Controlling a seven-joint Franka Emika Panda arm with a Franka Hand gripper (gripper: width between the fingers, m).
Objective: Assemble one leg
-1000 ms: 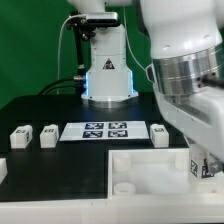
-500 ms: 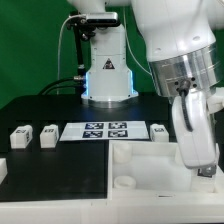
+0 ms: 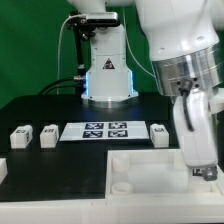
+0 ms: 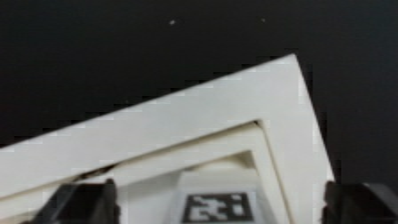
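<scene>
A black tabletop (image 3: 40, 105) lies under me. My gripper (image 4: 222, 205) hangs at the exterior view's right over the large white square tray (image 3: 150, 165), fingers spread either side of a small white tagged leg (image 4: 222, 205), opening to let go of it.

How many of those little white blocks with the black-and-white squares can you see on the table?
3 clearly: two side by side at the exterior view's left of the marker board, one at its right. A partly cut-off white piece at the far left edge may be a fourth.
</scene>
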